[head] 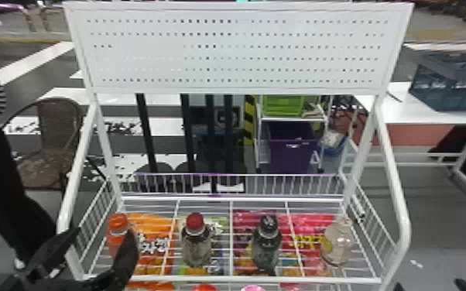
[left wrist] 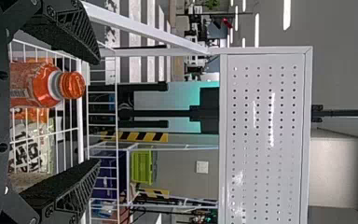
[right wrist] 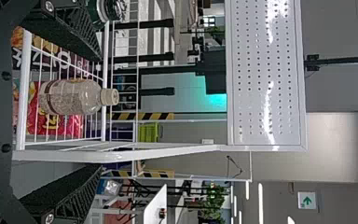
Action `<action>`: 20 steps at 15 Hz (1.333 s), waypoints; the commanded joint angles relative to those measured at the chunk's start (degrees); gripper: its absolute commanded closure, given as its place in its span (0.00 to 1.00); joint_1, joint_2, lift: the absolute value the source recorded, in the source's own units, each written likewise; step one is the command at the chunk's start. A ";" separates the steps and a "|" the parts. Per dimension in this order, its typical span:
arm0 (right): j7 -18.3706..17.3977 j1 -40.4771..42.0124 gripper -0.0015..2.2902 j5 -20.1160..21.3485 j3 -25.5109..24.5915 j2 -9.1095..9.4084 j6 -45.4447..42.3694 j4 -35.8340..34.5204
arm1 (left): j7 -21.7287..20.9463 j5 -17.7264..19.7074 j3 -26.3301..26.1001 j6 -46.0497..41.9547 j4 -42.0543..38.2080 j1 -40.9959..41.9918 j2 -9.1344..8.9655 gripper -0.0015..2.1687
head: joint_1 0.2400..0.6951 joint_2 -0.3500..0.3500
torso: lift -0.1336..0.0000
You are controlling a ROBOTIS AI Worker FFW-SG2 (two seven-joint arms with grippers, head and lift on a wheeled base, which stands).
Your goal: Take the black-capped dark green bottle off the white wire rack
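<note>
With twelve o'clock straight ahead, the right gripper (head: 430,285) is nearest, at two, outside the rack's (head: 205,279) right side. Its fingers stand wide apart. The left gripper (head: 103,231) is at about ten, by the rack's front left corner, its fingers also wide. One of them crosses in front of the orange bottle (head: 117,236) in the head view; whether they touch, I cannot tell. In the left wrist view, that bottle shows between the two spread fingers.

Next comes the row of upright bottles on the rack's wire shelf: the orange bottle at eleven, the red-capped bottle (head: 197,249) just before twelve, the green bottle (head: 266,251) just past twelve, and the clear bottle (head: 337,245) at one. The green bottle, with its black cap, stands between the red-capped and clear ones; in the right wrist view it is partly hidden by a finger. Bags show under the shelf's wires, running from an orange bag (head: 158,228) at eleven to a red bag (head: 309,226) towards one.

Farther off, the pegboard (head: 236,54) rises at twelve. Beyond the rack are a chair (head: 56,127) at ten, a purple bin (head: 291,154) past twelve with a green crate (head: 282,105) above it, and a white table (head: 402,112) near two.
</note>
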 commanded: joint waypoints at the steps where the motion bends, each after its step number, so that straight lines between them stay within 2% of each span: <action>1: 0.00 0.13 0.04 -0.11 -0.12 0.00 -0.03 -0.07 | 0.01 0.01 0.00 0.00 0.07 0.00 0.00 0.07 | 0.57 0.50 | 1.00; 15: 0.00 -0.22 0.04 -0.11 0.15 0.09 -0.38 1.07 | 0.01 0.01 -0.09 0.00 0.25 -0.09 0.00 0.07 | 0.57 0.50 | 1.00; 18: 0.08 -2.16 0.04 0.33 1.20 0.09 -1.61 5.38 | -0.17 0.01 -0.17 0.00 0.25 -0.09 0.00 0.07 | 0.57 0.50 | 1.00; 20: 0.44 -4.44 0.04 1.73 3.49 -0.09 -7.24 11.18 | -0.17 0.01 -0.44 0.00 0.16 -0.17 -0.09 0.07 | 0.57 0.50 | 1.00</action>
